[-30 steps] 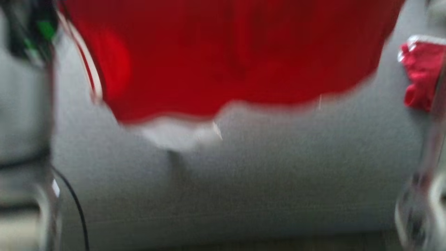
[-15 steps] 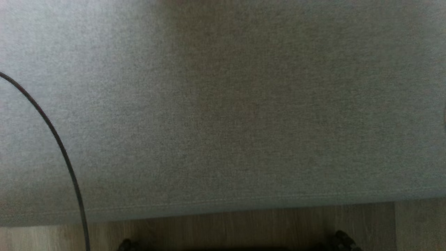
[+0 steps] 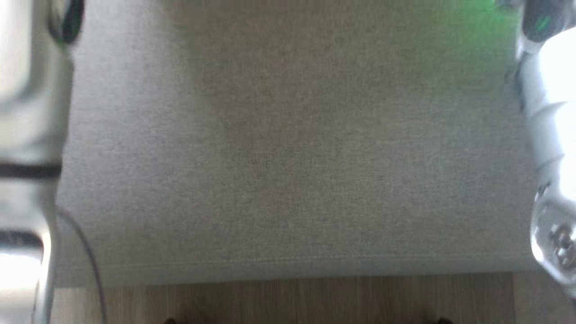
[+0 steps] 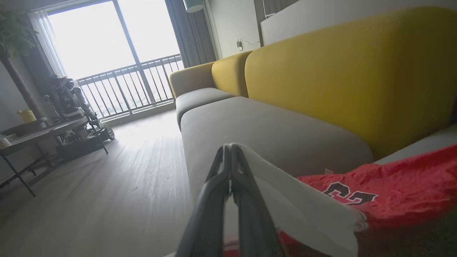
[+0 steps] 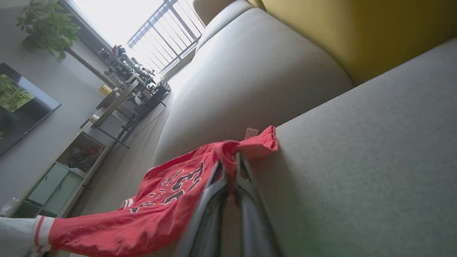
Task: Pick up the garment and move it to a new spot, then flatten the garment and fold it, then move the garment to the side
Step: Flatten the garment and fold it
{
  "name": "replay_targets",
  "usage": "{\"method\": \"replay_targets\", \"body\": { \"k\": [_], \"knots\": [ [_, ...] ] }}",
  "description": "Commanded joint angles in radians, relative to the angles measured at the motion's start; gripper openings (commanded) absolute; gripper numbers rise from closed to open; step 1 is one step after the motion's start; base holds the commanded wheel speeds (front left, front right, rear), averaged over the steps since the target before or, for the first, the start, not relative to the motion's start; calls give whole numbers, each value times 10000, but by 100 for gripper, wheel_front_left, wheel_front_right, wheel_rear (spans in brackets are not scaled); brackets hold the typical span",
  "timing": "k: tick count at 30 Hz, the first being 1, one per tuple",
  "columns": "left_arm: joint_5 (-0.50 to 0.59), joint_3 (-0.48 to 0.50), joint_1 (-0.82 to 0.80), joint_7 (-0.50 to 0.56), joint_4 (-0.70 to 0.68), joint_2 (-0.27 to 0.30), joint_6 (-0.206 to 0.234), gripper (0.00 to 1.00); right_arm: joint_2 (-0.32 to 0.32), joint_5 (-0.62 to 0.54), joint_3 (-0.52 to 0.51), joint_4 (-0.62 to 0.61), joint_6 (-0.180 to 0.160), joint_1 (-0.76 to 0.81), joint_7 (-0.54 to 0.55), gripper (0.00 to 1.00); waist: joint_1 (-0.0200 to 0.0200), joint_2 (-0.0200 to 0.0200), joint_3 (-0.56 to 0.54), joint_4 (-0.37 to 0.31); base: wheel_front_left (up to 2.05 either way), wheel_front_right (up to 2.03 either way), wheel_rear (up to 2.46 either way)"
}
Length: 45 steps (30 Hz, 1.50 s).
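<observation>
The garment is a red jersey (image 4: 392,192) with dark numerals and a white trimmed part (image 4: 303,207). My left gripper (image 4: 230,146) is shut on that white part, just over the grey sofa seat (image 4: 271,128). In the right wrist view my right gripper (image 5: 232,155) is shut on a bunched red edge of the garment (image 5: 160,207), which stretches away to the lower left over the seat (image 5: 357,160). In the head view my pale left forearm (image 3: 27,135) and right forearm (image 3: 551,135) stand blurred at the two edges above the seat cushion (image 3: 288,157).
Yellow backrests (image 4: 350,71) run behind the seats. Wooden floor (image 3: 288,301) lies in front of the cushion, with a thin dark cable (image 3: 90,265) at its left. A table with clutter (image 4: 46,128), a balcony window (image 4: 114,53) and a wall screen (image 5: 18,103) lie further off.
The head camera has hardly moved. The red garment that filled the top of its view a second ago is out of that view, and both forearms have come in at the edges.
</observation>
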Motion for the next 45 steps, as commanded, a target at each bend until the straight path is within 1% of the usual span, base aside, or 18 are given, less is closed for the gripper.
{"method": "replay_targets", "body": {
  "k": [1,5,7,10,14,21,24,26,29,33,38,39,40,45],
  "knots": [
    [96,196,226,-36,-318,719,-49,0,126,212,309,-289,-2,259,136,0,0,0,-650,28,0,0,0],
    [79,-201,1738,-36,159,1193,-184,0,57,670,914,-244,-2,1492,517,0,0,0,-1581,11,0,0,0],
    [-2,-452,2361,-35,559,1431,-229,0,15,802,1267,-174,-2,2054,737,0,0,0,-2036,0,0,0,0],
    [-104,-899,3075,-34,969,1773,-264,0,-110,954,1537,79,-2,2641,875,0,0,0,-2535,-9,0,0,0],
    [-377,-1820,3861,-7,1148,2113,-277,0,-368,738,1800,683,-2,3115,695,0,0,0,-3064,24,0,0,0],
    [-1456,-3195,4745,468,979,2794,-280,0,-544,708,2060,1244,-2,3571,581,0,0,0,-3691,130,0,0,0],
    [-2213,-3936,5133,962,696,3140,-280,0,-609,722,2227,1357,-2,3763,713,0,0,0,-3923,170,0,0,0],
    [-2856,-4607,5412,1336,275,3434,-280,0,-651,717,2380,1385,-2,3913,823,0,0,0,-4069,191,0,0,0],
    [-3812,-5493,5644,1879,-478,4042,-281,0,-768,719,2630,1336,-2,4133,952,0,0,0,-4221,234,0,0,0],
    [-4876,-6353,5770,2409,-1351,4808,-281,0,-979,698,2985,1230,-2,4415,1075,0,0,0,-4384,255,0,0,0],
    [-5859,-7183,5849,2850,-2217,5573,-281,0,-1164,691,3453,1097,-2,4663,1351,0,0,0,-4602,217,0,0,0],
    [-6066,-7293,5853,2899,-2374,5695,-281,0,-1193,683,3582,1063,-2,4712,1480,0,0,0,-4644,211,0,0,0],
    [-6066,-7293,5853,2899,-2374,5695,-281,0,-1193,683,3582,1063,-2,4712,1480,0,0,0,-4644,211,0,0,0],
    [-6970,-7897,5879,3075,-3174,6229,-281,0,-1386,744,4365,770,-2,5059,2529,0,0,0,-4911,152,0,0,0]
  ]
}}
